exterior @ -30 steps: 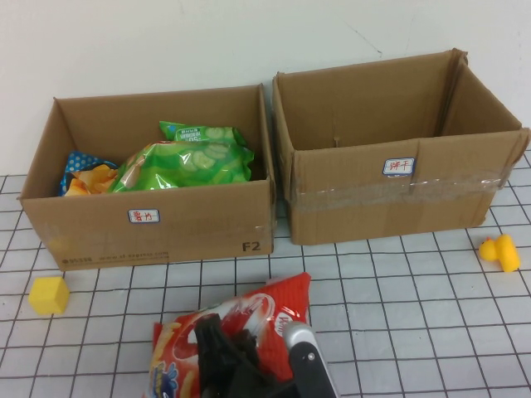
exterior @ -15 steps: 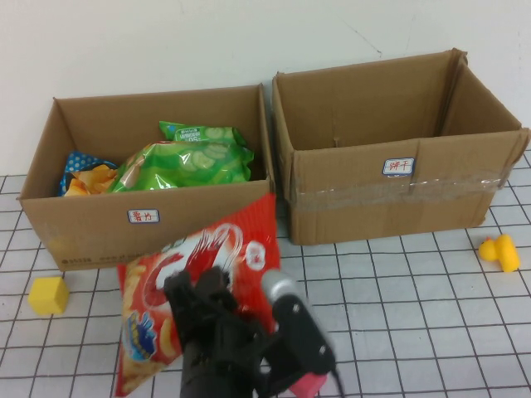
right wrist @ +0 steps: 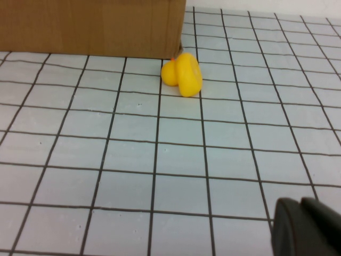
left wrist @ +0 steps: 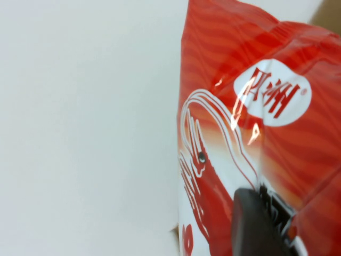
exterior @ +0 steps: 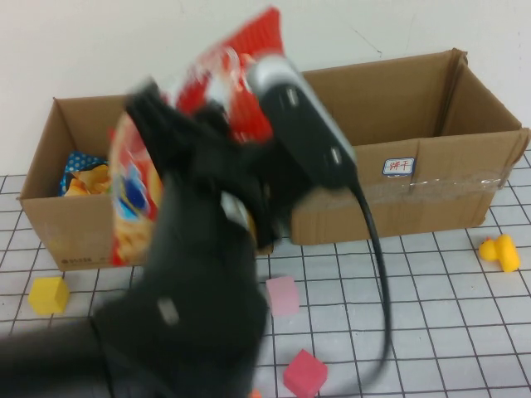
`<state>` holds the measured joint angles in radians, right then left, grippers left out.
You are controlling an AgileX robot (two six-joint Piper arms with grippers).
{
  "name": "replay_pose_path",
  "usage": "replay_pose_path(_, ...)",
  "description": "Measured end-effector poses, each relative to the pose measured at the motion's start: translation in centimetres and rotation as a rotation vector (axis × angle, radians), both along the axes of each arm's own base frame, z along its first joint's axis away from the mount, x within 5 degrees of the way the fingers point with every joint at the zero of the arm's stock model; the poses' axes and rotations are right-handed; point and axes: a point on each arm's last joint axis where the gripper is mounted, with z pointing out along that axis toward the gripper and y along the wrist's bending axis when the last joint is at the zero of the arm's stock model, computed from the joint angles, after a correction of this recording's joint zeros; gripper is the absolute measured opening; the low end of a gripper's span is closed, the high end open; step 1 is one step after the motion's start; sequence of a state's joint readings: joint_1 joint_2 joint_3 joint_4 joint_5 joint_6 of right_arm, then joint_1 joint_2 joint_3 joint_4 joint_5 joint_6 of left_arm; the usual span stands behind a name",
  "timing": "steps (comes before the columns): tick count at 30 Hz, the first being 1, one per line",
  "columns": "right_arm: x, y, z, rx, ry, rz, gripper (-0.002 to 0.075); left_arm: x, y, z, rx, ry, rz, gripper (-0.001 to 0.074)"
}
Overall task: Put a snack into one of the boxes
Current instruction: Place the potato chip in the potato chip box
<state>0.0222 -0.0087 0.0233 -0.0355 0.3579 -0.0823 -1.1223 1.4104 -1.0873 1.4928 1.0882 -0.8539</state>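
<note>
Red-and-white snack bag [exterior: 236,79]; brown boxes [exterior: 415,178]; yellow duck [exterior: 500,251]; pink blocks [exterior: 304,373]; white, black-gridded table [exterior: 431,315].

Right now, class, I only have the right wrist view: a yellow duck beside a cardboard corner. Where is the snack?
Observer: The left claw grips the red snack bag, raised over the left box.
Operator: Is anything inside that box?
Observer: Yes, a blue-and-orange bag lies at its left end.
Operator: And my own arm?
Observer: The right claw sits low over the tiles. The duck it faces stands off the front right corner of the right box.
Operator: Any other loose items?
Observer: Two pink cubes lie before the boxes and a yellow cube sits at the far left.
</note>
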Motion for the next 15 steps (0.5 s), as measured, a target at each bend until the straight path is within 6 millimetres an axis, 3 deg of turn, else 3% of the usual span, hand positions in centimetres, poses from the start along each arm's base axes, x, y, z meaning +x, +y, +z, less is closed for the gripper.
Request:
replay_pose_path(6,0.0,0.0,0.0,0.000,0.000,0.000,-0.0001,4.0,2.6,3.7,0.052,0.049,0.031,0.0250)
replay_pose_path(15,0.0,0.0,0.0,0.000,0.000,-0.001,-0.0001,10.5,7.2,3.6,0.111,0.020,-0.099,0.0250)
